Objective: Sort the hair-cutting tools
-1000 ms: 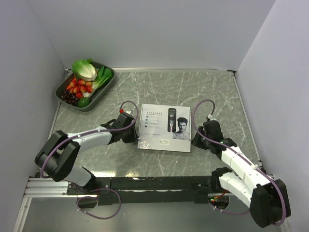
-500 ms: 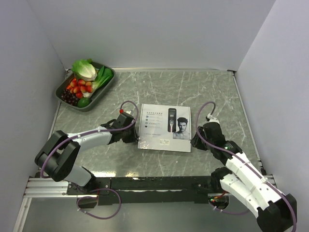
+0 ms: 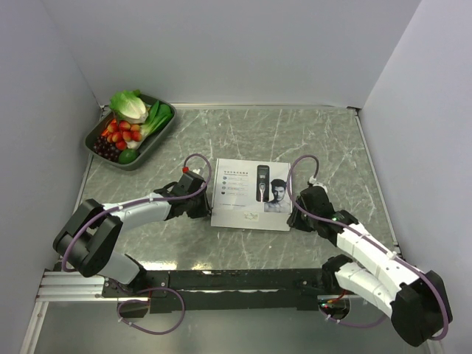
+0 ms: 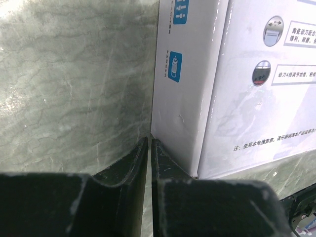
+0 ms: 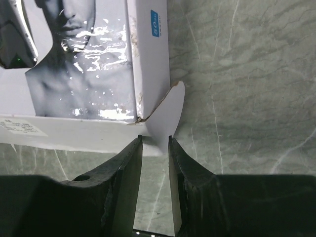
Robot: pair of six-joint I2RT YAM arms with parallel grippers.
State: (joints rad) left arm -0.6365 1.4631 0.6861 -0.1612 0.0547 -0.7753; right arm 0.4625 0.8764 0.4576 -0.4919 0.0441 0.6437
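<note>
Tools not in view, presumably inside the box [image 3: 251, 193] mid-table; only a printed clipper shows on its lid. Left gripper [image 4: 149, 143]: jaws all but pressed together, tips against the box's left wall at the near corner. Right gripper [image 5: 155, 139]: jaws narrowly spread, straddling the tip of the flap [image 5: 168, 111] poking out at the right near corner. Risks: a skewed pull tears the flap at its creased root; the box slides, since the left tips only brace it. Room: table [image 3: 324, 140] is open beyond and right of the box; tray [image 3: 151, 150] far left, well apart.
</note>
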